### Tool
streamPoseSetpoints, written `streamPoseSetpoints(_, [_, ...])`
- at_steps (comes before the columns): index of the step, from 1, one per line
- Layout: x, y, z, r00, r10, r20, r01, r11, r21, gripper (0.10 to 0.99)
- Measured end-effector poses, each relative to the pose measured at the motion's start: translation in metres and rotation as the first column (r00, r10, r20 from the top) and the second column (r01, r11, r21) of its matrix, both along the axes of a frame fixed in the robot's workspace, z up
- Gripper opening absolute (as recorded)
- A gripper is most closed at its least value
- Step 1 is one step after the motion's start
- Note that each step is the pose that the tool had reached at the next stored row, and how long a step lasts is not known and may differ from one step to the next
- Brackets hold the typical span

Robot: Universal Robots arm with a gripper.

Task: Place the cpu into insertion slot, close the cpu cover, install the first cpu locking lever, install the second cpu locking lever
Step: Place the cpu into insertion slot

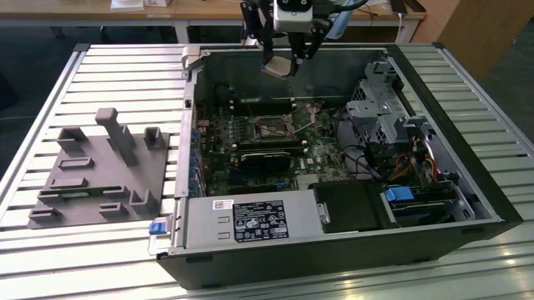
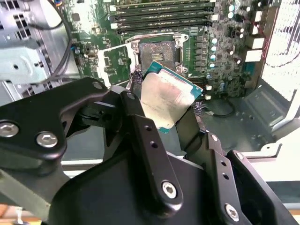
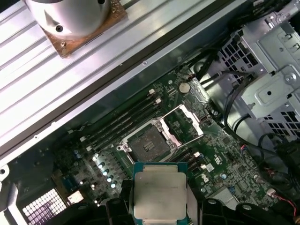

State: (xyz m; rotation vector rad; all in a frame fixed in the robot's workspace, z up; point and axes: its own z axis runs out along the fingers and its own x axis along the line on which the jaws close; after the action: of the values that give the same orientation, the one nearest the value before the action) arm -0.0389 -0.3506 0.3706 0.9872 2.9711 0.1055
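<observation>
Gripper was clamped on the cpu, its black fingers pinching opposite edges and the silver top facing the second wrist view. The chip hung well above the insertion slot, not touching it. That slot lay bare, dark centre exposed. The cpu cover stood flipped open just beside the slot. Memory slots ran near the slot, inside the computer case.

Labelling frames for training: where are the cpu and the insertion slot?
cpu [image 3: 159, 194]: first wrist view, middle of its metal top.
insertion slot [image 3: 149, 143]: first wrist view, its dark centre.
</observation>
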Motion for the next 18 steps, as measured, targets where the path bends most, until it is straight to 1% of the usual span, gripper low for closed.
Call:
streamPoseSetpoints(5, [0.0,0.0011,-0.0014,0.9989,-0.047,0.0001,0.047,0.9989,-0.001,0.537])
streamPoseSetpoints(9, [0.0,0.0014,-0.0024,0.9958,-0.091,0.0001,0.091,0.9958,-0.002,0.537])
streamPoseSetpoints(13, [0.0,0.0018,-0.0034,0.9908,-0.135,0.0,0.135,0.9908,-0.002,0.537])
streamPoseSetpoints(18, [0.0,0.0023,-0.005,0.9828,-0.185,0.0001,0.185,0.9828,-0.002,0.537])
